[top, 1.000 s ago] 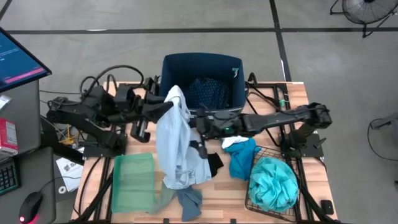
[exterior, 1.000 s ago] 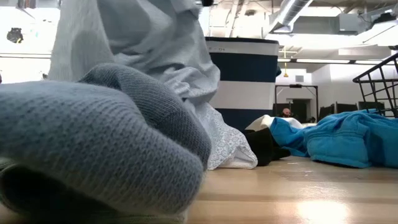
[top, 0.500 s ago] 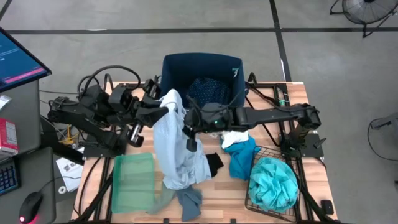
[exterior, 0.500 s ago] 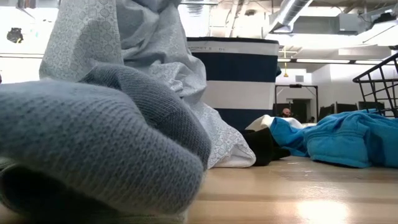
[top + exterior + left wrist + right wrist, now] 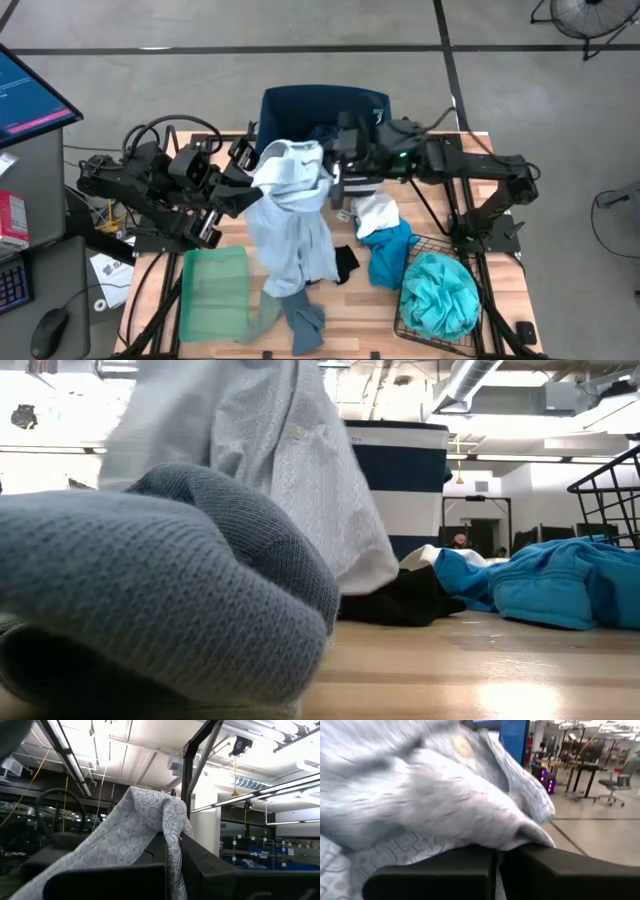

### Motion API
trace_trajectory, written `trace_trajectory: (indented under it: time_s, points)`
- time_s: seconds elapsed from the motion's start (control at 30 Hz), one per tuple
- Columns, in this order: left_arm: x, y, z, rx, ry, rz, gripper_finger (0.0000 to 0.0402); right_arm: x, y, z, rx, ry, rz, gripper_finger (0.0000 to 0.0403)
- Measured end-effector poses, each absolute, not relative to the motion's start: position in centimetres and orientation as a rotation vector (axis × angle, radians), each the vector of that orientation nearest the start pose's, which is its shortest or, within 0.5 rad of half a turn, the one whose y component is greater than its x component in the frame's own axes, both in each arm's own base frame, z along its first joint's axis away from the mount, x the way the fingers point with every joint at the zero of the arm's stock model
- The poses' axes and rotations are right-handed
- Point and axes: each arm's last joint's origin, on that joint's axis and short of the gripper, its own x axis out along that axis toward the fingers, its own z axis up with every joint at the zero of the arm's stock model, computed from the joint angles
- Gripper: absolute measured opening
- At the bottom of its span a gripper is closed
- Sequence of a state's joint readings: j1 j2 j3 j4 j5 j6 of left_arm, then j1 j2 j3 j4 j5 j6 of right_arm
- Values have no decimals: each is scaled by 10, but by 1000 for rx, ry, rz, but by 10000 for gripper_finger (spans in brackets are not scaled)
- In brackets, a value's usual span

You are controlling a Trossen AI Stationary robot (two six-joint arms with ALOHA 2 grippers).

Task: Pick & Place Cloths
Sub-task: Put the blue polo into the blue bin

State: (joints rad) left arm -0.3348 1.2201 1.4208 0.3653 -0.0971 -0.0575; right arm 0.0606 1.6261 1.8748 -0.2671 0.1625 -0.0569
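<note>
The pale blue-white shirt [image 5: 296,228] is held up between both grippers in front of the navy bin [image 5: 322,104]. It also shows in the low view [image 5: 290,460]. My left gripper [image 5: 252,192] is shut on its left upper part and my right gripper [image 5: 333,182] on its right upper part. The navy dotted cloth [image 5: 322,132] lies in the bin. The white cloth [image 5: 376,212], the bright blue cloth [image 5: 390,255], the small black cloth [image 5: 346,262] and the grey-blue cloth [image 5: 302,322] lie on the table. The turquoise cloth [image 5: 440,295] fills a wire basket. My left gripper pinches a bunched fold of the shirt [image 5: 176,831] between its two fingers, and the cloth drapes away over one finger. My right gripper pinches a gathered fold of the shirt [image 5: 520,836] between its two fingers, coming level from the table's right. The shirt hangs below both grippers, its hem [image 5: 360,575] off the table.
The pale green tray [image 5: 213,295] lies at the near left. The wire basket [image 5: 415,325] stands at the near right corner. The grey-blue cloth [image 5: 150,590] fills the low view's left. A monitor and desk stand left of the table.
My right gripper has gone left to the shirt, then up and toward the far right with a part of it. My left gripper has drawn back a little toward the near left. The shirt's top has spread out between them. Its hem has lifted off the table, baring the black cloth.
</note>
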Motion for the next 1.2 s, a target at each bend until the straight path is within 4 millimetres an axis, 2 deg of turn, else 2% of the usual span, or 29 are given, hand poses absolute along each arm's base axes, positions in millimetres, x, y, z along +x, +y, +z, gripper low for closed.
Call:
trace_trajectory:
  time_s: [0.3,0.5,0.63,0.8,1.03,1.2]
  points:
    - [233,-65,506,-159,-492,-173,2,313,16,517,-53,-89,-97,1]
    - [246,-62,477,-20,-383,-21,17,290,14,532,-45,-149,-98,0]
    - [254,-62,453,86,-292,80,69,282,16,537,-43,-165,-91,0]
    - [262,-58,425,155,-207,121,157,281,19,537,-39,-167,-78,0]
    - [290,-44,393,167,-106,179,267,303,22,524,-8,-127,-38,0]
    - [315,-34,371,139,-49,216,315,319,24,514,17,-102,-1,0]
